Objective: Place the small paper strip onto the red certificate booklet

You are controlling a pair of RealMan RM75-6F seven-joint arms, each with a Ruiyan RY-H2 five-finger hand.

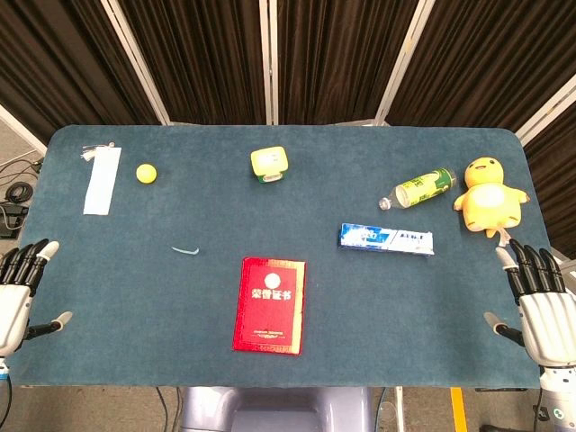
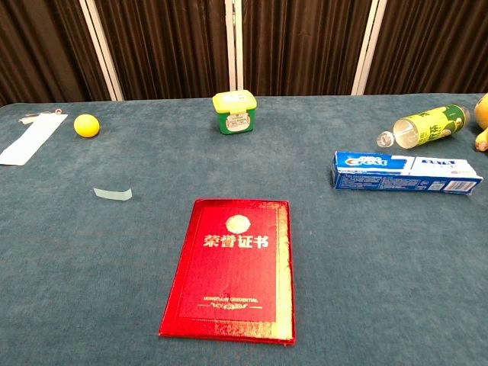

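Small paper strip (image 2: 113, 194) standing on its long edge on the blue surface (image 1: 135, 297), left of and apart from the red certificate booklet (image 2: 232, 268). Left robot hand (image 1: 20, 292) and right robot hand (image 1: 535, 301) hover at the near corners, fingers spread, holding nothing.

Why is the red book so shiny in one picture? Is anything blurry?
Chest view: lamp glare gleams along the red certificate booklet cover's gold edges; everything looks sharp. Head view: the booklet looks duller, and the small paper strip is only a thin, faint sliver.
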